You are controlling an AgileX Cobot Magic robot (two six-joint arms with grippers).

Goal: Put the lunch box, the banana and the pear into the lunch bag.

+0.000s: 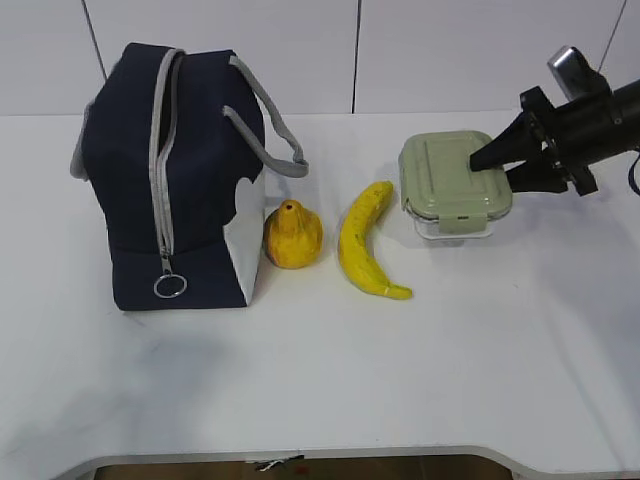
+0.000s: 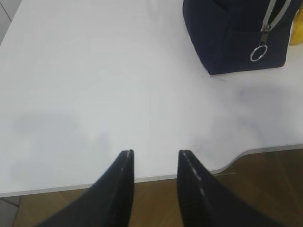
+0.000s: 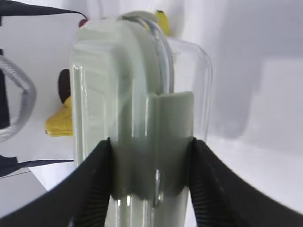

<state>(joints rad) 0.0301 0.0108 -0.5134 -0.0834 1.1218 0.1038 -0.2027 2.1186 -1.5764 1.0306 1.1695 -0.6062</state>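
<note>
Navy-blue fabric is seen making up the lunch bag (image 1: 175, 180), which is standing upright on the white table (image 1: 320, 380) with its grey zipper (image 1: 160, 160) running down the facing side to a metal ring pull (image 1: 170, 286). Just to the right of the bag, the pear (image 1: 292, 235) is being shown upright, close against the bag's white lower panel. Further right of the bag, the banana (image 1: 366, 240) is lying on the table, apart from the pear. Beyond the banana, furthest from the bag, the lunch box (image 1: 450, 185) is being held up off the table with its pale green lid on top.

The lunch box is being gripped at its right end by the right gripper (image 1: 500, 163); in the right wrist view its jaws are partly spread and are pressing either side of the lid's snap latch (image 3: 154, 142).

The left gripper (image 2: 155, 158) is being held over the table's near edge, well apart from the bag, with its jaws partly spread and nothing between them.
</note>
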